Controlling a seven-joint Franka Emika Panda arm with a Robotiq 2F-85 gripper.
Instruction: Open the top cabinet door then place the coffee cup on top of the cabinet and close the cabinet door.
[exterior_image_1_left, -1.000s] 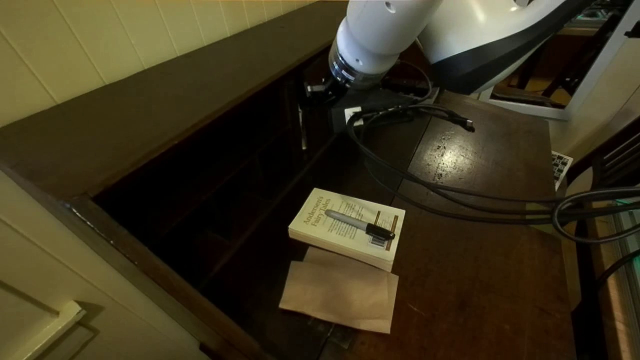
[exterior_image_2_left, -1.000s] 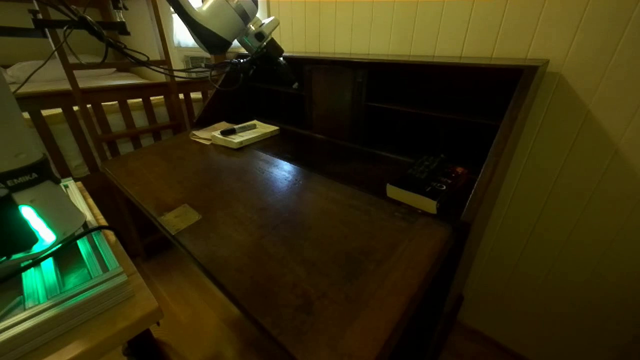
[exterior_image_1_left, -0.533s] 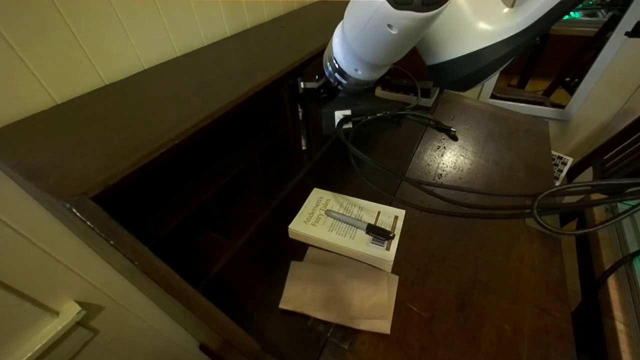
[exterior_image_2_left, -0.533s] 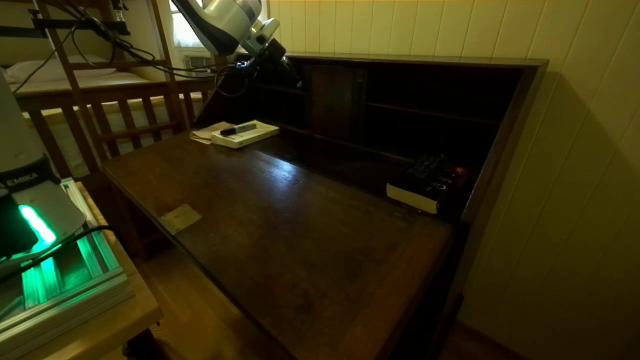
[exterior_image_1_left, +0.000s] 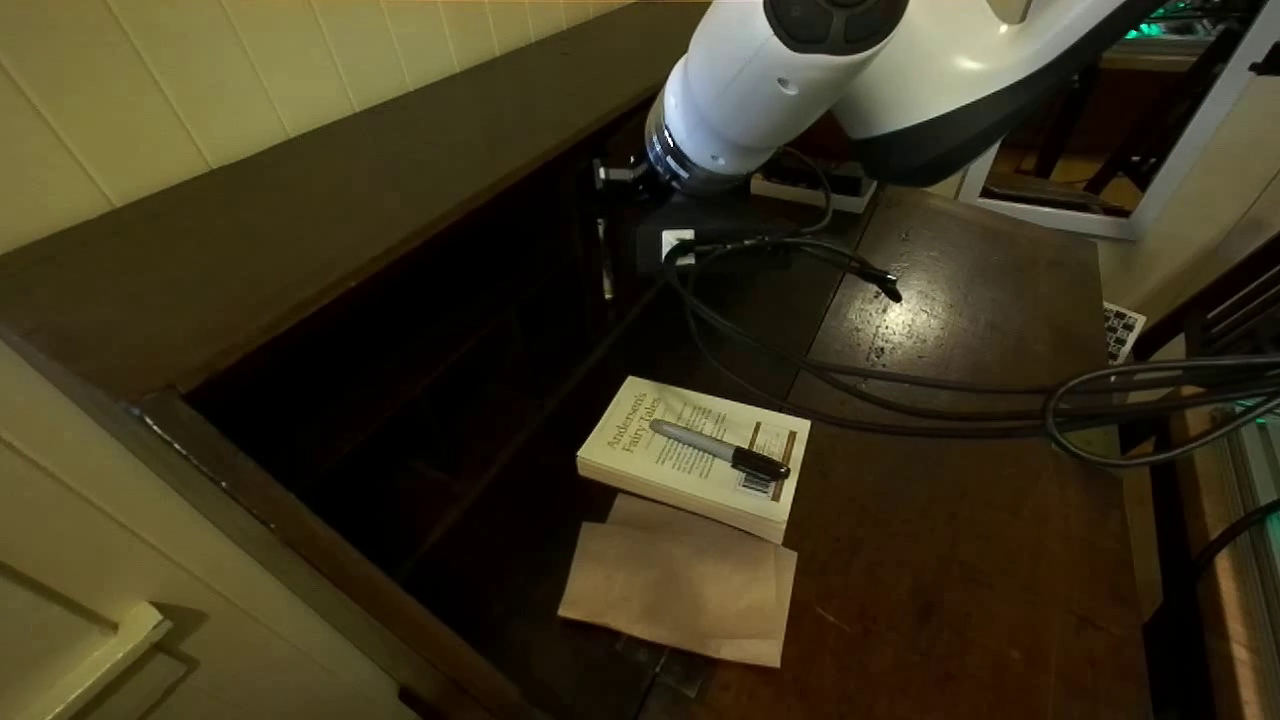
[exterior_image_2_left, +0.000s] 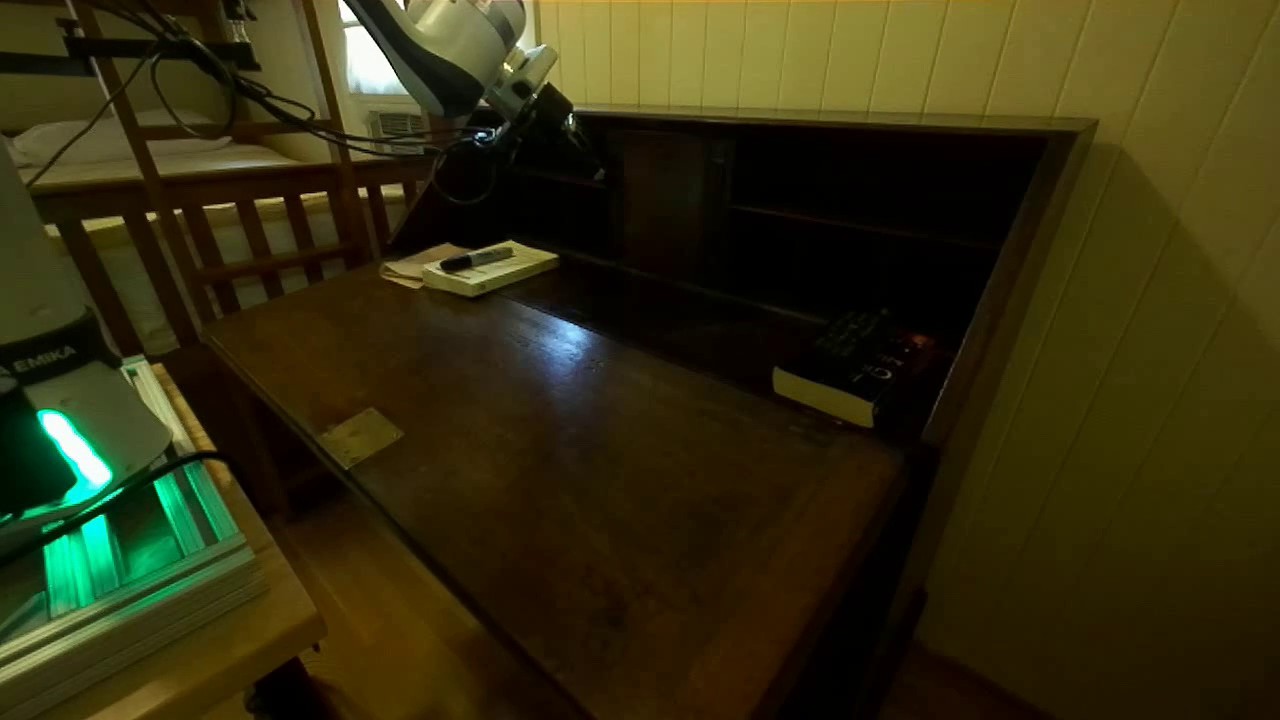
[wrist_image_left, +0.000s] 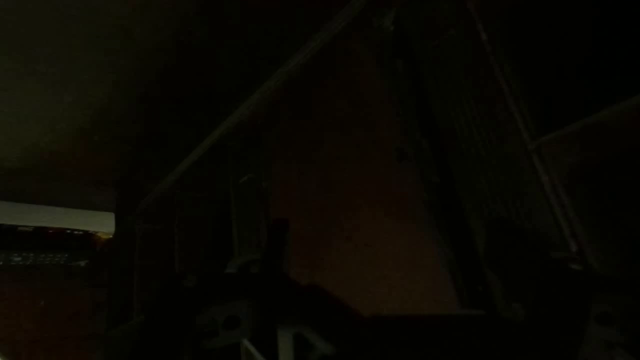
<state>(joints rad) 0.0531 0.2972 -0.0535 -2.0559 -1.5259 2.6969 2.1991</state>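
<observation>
Top cabinet door (exterior_image_2_left: 668, 205) has the end effector (exterior_image_2_left: 594, 166), jaws apart, slightly nearer than before.

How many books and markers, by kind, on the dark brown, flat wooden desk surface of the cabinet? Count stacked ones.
Books: 2 (cream rectangular paperback titled Andersen's Fairy Tales; thick black-covered rectangular book)
Markers: 1 (slim black-capped grey marker, lying on the paperback)
Total: 3

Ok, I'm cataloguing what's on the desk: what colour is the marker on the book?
The marker is grey with a black cap, seen best in an exterior view.
</observation>
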